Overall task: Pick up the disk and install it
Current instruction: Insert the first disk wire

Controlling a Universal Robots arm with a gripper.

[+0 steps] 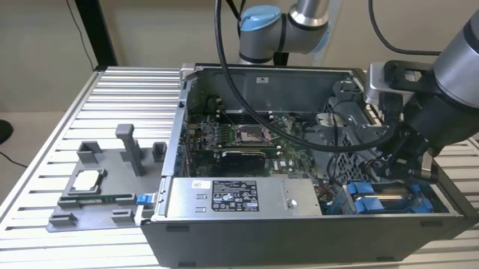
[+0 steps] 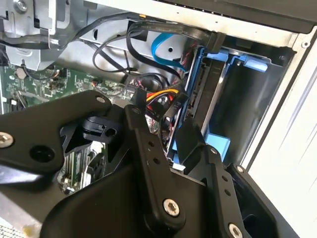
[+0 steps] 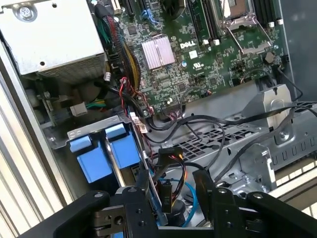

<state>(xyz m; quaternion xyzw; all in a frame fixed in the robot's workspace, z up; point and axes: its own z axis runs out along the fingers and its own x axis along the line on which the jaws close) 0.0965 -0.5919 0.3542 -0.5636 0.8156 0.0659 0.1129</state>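
— Slatted metal table [image 1: 120, 95], pale wall behind. One open computer case [image 1: 299, 235] on it. One arm [image 1: 456, 73] bends down into the case's corner on the exterior view's right.
— Gripper?
— Gripper [image 2: 161, 119] sits just over the drive bay. Two fingers [image 2: 148, 148], apart, with cables showing through the gap. Nothing clamped that I can see. Can't tell whether one finger touches a rail.
— Disk?
— Disk [image 1: 391, 197] is down in that bay, silver body between blue rails.
— Handling, your guess?
— Stiff, dense for its size. Metal faces probably slick. Won't forgive a knock. I'd take hold across the blue rails, keeping off the flat faces and the plug end.
— Counts?
— One disk that I can make out. One grey tray [image 1: 90, 218] on the table outside the case. Two blue tabs [image 3: 81, 144] side by side in the first wrist view. One small square chip [image 1: 86, 180] on the tray.
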